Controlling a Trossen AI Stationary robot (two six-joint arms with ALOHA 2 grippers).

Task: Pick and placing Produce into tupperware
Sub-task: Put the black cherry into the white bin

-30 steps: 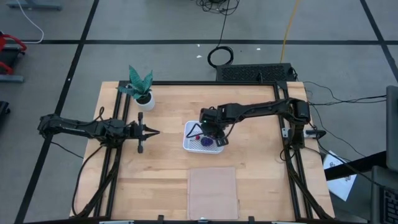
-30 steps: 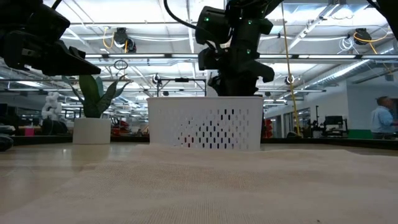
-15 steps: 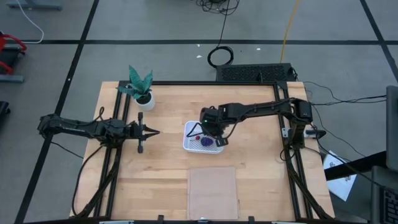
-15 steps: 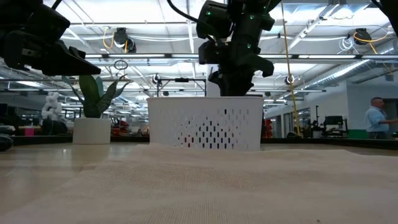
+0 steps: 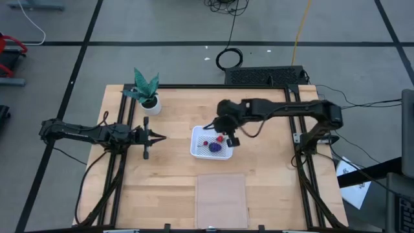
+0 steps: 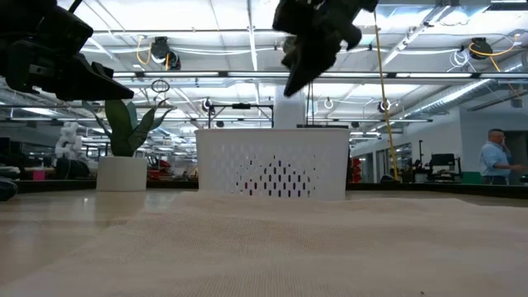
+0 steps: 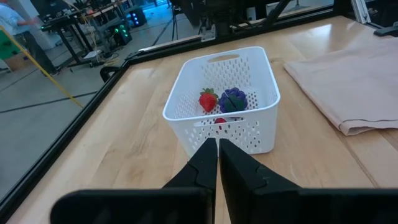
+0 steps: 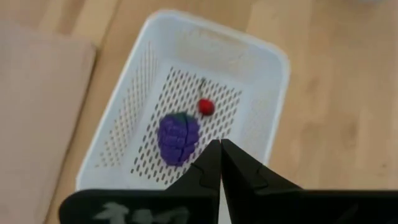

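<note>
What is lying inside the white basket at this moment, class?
Inside the white basket lie purple grapes, a strawberry and a small red piece. In the high view the right hand covers one corner, so anything under it stays unseen.

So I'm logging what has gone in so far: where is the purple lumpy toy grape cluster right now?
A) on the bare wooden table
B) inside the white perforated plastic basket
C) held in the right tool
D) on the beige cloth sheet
B: the purple lumpy toy grape cluster lies on the floor of the white perforated plastic basket, beside a small red fruit.
</note>
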